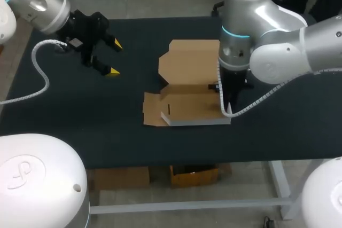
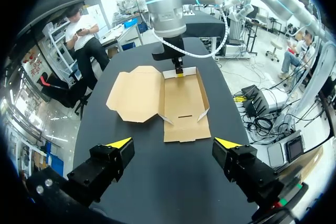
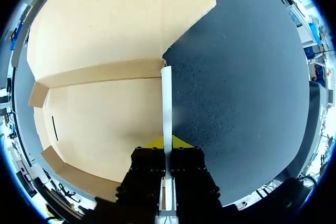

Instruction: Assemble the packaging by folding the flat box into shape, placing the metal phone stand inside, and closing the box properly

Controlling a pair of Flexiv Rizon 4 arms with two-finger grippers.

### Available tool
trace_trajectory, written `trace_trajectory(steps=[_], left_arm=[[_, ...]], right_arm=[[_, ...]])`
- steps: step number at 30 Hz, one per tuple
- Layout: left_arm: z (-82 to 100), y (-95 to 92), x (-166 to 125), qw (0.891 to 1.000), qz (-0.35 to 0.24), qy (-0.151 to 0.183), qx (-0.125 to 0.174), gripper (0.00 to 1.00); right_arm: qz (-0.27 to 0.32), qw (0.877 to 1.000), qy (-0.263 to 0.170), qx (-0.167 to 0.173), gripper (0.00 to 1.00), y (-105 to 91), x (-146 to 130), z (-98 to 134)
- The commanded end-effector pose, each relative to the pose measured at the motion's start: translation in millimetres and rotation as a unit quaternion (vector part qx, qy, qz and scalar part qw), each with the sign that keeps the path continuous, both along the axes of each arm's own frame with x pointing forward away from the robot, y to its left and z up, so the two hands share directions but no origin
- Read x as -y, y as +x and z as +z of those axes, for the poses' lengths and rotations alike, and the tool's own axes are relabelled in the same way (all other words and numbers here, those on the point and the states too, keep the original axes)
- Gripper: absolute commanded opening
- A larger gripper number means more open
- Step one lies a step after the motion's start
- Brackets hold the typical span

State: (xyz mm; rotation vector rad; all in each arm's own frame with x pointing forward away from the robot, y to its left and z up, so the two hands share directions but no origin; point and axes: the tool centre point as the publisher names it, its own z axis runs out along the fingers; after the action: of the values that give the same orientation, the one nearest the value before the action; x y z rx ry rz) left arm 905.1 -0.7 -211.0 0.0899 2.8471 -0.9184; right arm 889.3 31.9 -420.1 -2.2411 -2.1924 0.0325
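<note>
My right gripper [image 3: 167, 142] is clamped on the right side wall [image 3: 166, 103] of the cardboard box [image 1: 192, 105]. One yellow-tipped finger is inside the tray and the other is outside, and the thin wall stands upright between them. From my right wrist I see that wall running straight away from the fingers to the fold where the lid [image 3: 121, 19] begins. The box sits near the middle of the black table [image 1: 80, 121], with its shallow tray on the near side. The lid is open and lies flat on the far side, touching the tray along the hinge. A loose end flap [image 1: 152, 110] lies flat on the table at the tray's left end. My left gripper [image 1: 113, 57] hangs above the table's far left part, well apart from the box. Its two fingers are spread wide and have nothing between them. From my left wrist the box [image 2: 181, 103] lies ahead of those parted fingers, with the right gripper [image 2: 179, 72] at its farther end.
</note>
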Motion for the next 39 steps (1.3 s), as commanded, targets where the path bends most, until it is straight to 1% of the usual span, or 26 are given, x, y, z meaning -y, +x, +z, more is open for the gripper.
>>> trace_trajectory(steps=[1, 7, 10, 12, 15, 16, 17, 18, 19, 20, 21, 22, 23, 24, 25, 26, 27, 29, 30, 31, 32, 34, 36, 37, 38, 39], left_arm=[[0.6, 0.3, 0, 1.000, 0.000, 0.002, -0.001, 1.00], [0.9, -0.4, 3, 1.000, 0.002, 0.003, -0.004, 1.00], [-0.3, -10.0, 6, 1.000, 0.026, 0.011, -0.008, 1.00], [-1.4, -16.6, 7, 0.998, 0.056, 0.017, -0.017, 1.00], [-4.4, -25.8, 7, 0.993, 0.108, 0.024, -0.034, 1.00], [-6.1, -28.4, 8, 0.990, 0.135, 0.030, -0.041, 1.00], [-8.1, -30.5, 9, 0.988, 0.146, 0.026, -0.050, 1.00], [-10.6, -32.7, 8, 0.984, 0.168, 0.024, -0.062, 1.00], [-13.7, -34.5, 9, 0.977, 0.198, 0.027, -0.077, 1.00], [-16.5, -36.3, 10, 0.973, 0.212, 0.018, -0.088, 1.00], [-19.5, -38.0, 10, 0.965, 0.239, 0.017, -0.108, 1.00], [-22.7, -38.6, 10, 0.961, 0.247, 0.009, -0.120, 1.00], [-25.7, -40.7, 11, 0.953, 0.271, 0.006, -0.134, 1.00], [-28.8, -40.8, 13, 0.946, 0.284, 0.006, -0.154, 1.00], [-32.0, -42.3, 14, 0.943, 0.291, 0.001, -0.162, 1.00], [-35.4, -42.8, 17, 0.933, 0.315, 0.007, -0.176, 1.00], [-38.7, -43.1, 18, 0.929, 0.319, 0.002, -0.187, 1.00], [-45.4, -43.2, 22, 0.912, 0.350, 0.001, -0.216, 1.00], [-48.8, -42.8, 23, 0.904, 0.360, -0.002, -0.229, 1.00], [-52.3, -41.9, 25, 0.893, 0.378, -0.001, -0.244, 1.00], [-55.4, -41.0, 26, 0.889, 0.377, -0.008, -0.259, 1.00], [-63.0, -39.0, 30, 0.866, 0.406, -0.004, -0.292, 1.00], [-71.5, -36.9, 31, 0.836, 0.434, 0.002, -0.335, 1.00], [-75.6, -35.1, 31, 0.824, 0.441, 0.001, -0.354, 1.00], [-79.6, -33.6, 31, 0.807, 0.456, 0.012, -0.375, 1.00], [-83.0, -33.1, 32, 0.799, 0.458, 0.013, -0.389, 1.00]], right_arm=[[0.000, 1.000, 0.000, 0.000, 0.00, -1.0, 0, 1], [0.000, 1.000, 0.000, 0.000, 0.00, -1.0, 0, 1], [0.000, 1.000, 0.000, 0.000, 0.00, -1.0, 0, 1], [0.000, 1.000, 0.000, 0.000, 0.00, -1.0, 0, 1], [0.000, 1.000, 0.000, 0.000, 0.00, -1.0, 0, 1], [0.000, 1.000, 0.000, 0.000, 0.00, -1.0, 0, 1], [0.000, 1.000, 0.000, 0.000, 0.00, -1.0, 0, 1], [0.000, 1.000, 0.000, 0.000, 0.00, -1.0, 0, 1], [0.000, 1.000, 0.000, 0.000, 0.00, -1.0, 0, 1], [0.000, 1.000, 0.000, 0.000, 0.00, -1.0, 0, 1], [0.000, 1.000, 0.000, 0.000, 0.00, -1.0, 0, 1], [0.000, 1.000, 0.000, 0.000, 0.00, -1.0, 0, 1], [0.000, 1.000, 0.000, 0.000, 0.00, -1.0, 0, 1], [0.000, 1.000, 0.000, 0.000, 0.00, -1.0, 0, 1], [0.000, 1.000, 0.000, 0.000, 0.00, -1.0, 0, 1], [0.000, 1.000, 0.000, 0.000, 0.00, -1.0, 0, 1], [0.000, 1.000, 0.000, 0.000, 0.00, -1.0, 0, 1], [0.000, 1.000, 0.000, 0.000, 0.00, -1.0, 0, 1], [0.000, 1.000, 0.000, 0.000, 0.00, -1.0, 0, 1], [0.000, 1.000, 0.000, 0.000, 0.00, -1.0, 0, 1], [0.000, 1.000, 0.000, 0.000, 0.00, -1.0, 0, 1], [0.000, 1.000, 0.000, 0.000, 0.00, -1.0, 0, 1], [0.000, 1.000, 0.000, 0.000, 0.00, -1.0, 0, 1], [0.000, 1.000, 0.000, 0.000, 0.00, -1.0, 0, 1], [0.000, 1.000, 0.000, 0.000, 0.00, -1.0, 0, 1], [0.000, 1.000, 0.000, 0.000, 0.00, -1.0, 0, 1]])
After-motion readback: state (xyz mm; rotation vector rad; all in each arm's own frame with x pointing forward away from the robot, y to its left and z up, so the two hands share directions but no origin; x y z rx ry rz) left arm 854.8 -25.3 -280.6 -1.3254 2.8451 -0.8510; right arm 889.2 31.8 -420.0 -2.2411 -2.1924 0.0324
